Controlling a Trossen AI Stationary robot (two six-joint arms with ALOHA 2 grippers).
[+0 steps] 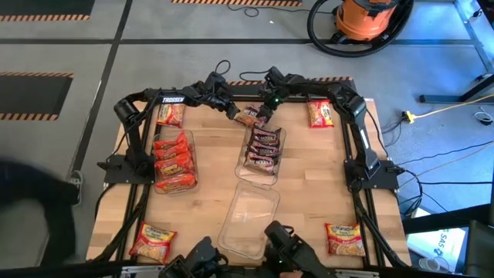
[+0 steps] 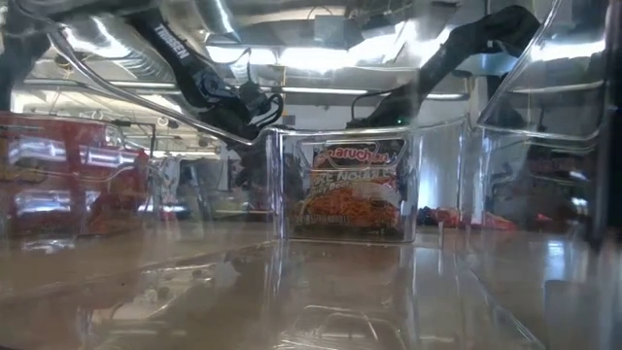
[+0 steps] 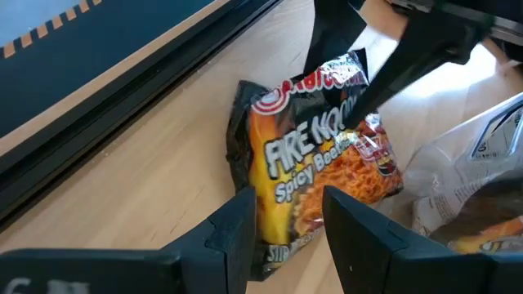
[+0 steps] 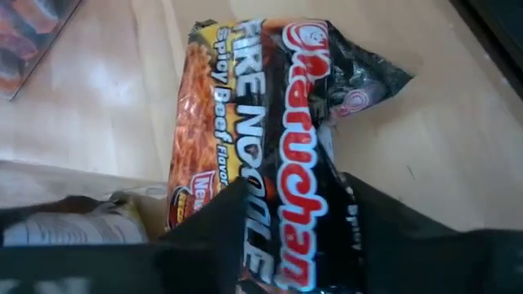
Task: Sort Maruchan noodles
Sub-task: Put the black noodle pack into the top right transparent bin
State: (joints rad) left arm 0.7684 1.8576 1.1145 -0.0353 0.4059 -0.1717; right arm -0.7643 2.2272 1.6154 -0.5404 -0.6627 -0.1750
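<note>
Reaching in from both sides near the tabletop's far edge: left gripper (image 3: pixel 282 224) and right gripper (image 4: pixel 286 220), each part open at one dark Fire Noodle packet (image 1: pixel 248 116), just beyond the middle bin (image 1: pixel 262 174).

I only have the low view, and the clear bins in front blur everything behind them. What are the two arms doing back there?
Observer: Both meet at one dark Fire Noodle packet lying on the table just past the far end of the middle bin.
Operator: Who has hold of it?
Observer: The right claw is closing on one end. The left claw is at the other end.
Operator: Any other packets outside the bins?
Observer: Four, one near each table corner: far-left packet, far-right packet, near-left packet, near-right packet.
</note>
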